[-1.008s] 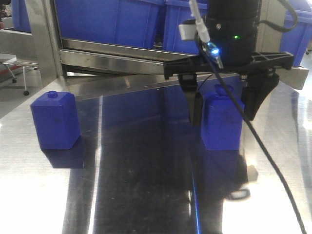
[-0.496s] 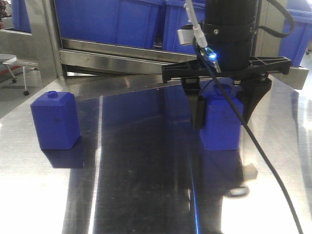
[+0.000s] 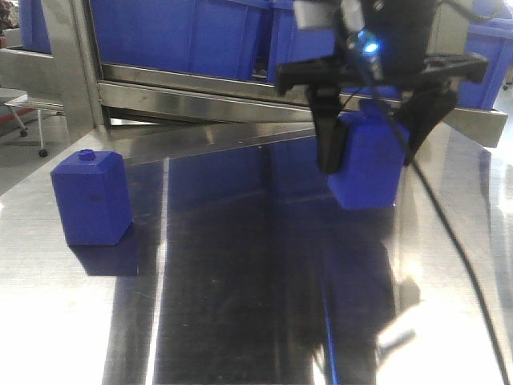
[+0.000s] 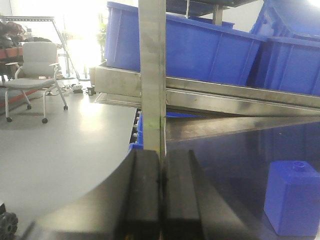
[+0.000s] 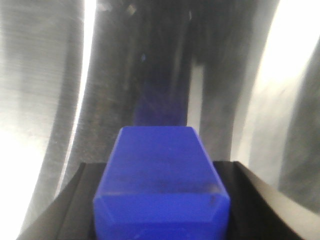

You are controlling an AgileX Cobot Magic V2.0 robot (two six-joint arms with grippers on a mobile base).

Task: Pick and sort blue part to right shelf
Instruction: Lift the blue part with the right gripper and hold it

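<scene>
In the front view, the right gripper [image 3: 373,148] comes down from the top right of the frame and pinches the blue part [image 3: 370,172] between its 2 black fingers [image 3: 329,152], 1 on each side of the block. The part sits right of centre in the upper half of the frame, upright. Its base appears to be clear of the steel table [image 3: 240,305], though the glare makes this hard to confirm. Its neck and cap are visible below the gripper body. A black cable [image 3: 449,241] hangs from the gripper and runs down past the part's right side to the lower right edge.

The right wrist view shows the same grip: the blue part [image 5: 160,185] fills the lower centre, and the right gripper [image 5: 161,210] has a dark finger [image 5: 82,200] pressed against each flank, with streaked, shiny metal beyond.

At the left of the front view, well apart from the part, a second blue block [image 3: 90,198] with a tiny round knob stands on the table. Blue bins [image 3: 184,36] sit on the shelf rail [image 3: 200,84] across the top.

In the left wrist view, the left gripper [image 4: 161,200] has its 2 fingers pressed together with nothing between them. A steel post [image 4: 152,75] rises behind it, the blue block [image 4: 292,197] sits at the lower right, and an office chair [image 4: 32,70] is at the upper left.
</scene>
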